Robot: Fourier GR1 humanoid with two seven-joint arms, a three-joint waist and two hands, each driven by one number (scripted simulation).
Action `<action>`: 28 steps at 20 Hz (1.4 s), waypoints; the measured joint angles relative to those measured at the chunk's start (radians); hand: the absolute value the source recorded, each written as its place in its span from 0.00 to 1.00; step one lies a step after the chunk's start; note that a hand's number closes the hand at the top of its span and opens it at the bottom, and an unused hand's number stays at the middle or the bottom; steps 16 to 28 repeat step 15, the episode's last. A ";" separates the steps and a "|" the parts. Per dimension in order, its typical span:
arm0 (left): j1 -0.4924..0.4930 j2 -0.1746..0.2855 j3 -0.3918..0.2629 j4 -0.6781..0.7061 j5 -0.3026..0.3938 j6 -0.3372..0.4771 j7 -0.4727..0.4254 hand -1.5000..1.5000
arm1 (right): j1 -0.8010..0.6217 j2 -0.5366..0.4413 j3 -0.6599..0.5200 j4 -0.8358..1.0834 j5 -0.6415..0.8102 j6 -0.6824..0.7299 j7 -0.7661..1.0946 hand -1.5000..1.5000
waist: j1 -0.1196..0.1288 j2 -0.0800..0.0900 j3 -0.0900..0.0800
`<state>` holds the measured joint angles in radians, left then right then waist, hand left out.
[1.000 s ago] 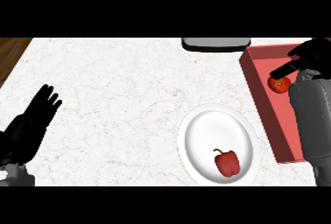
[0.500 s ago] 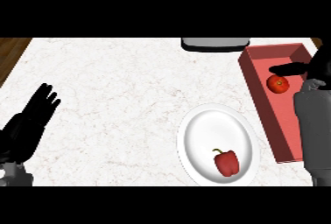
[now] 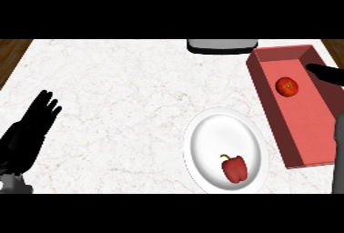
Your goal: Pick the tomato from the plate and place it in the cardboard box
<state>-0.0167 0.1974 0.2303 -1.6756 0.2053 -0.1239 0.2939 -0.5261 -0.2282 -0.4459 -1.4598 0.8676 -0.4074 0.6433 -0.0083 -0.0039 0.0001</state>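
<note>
Tomato [image 3: 287, 86] lies free inside the cardboard box [image 3: 306, 129], right hand [image 3: 328, 73] over its rim (open or closed, cannot tell), so placement looks done.

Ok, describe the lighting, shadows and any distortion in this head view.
Head view: even, flat light on the counter, no glare; the plate looks taller than wide, so stretched; the left wall of the cardboard box is darker than its floor; the tomato throws barely any shadow.
</note>
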 measured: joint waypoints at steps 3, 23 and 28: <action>-0.004 0.013 0.014 -0.010 0.016 -0.006 0.022 0.50 | 0.081 -0.004 -0.032 -0.117 -0.064 0.010 0.002 0.00 | -0.001 0.000 0.000; -0.004 0.000 0.013 0.015 -0.004 -0.009 -0.008 0.50 | 0.409 -0.063 -0.169 -0.440 -0.383 0.180 -0.081 0.00 | 0.002 0.002 0.000; -0.004 0.000 0.013 0.015 -0.004 -0.009 -0.008 0.50 | 0.409 -0.063 -0.169 -0.440 -0.383 0.180 -0.081 0.00 | 0.002 0.002 0.000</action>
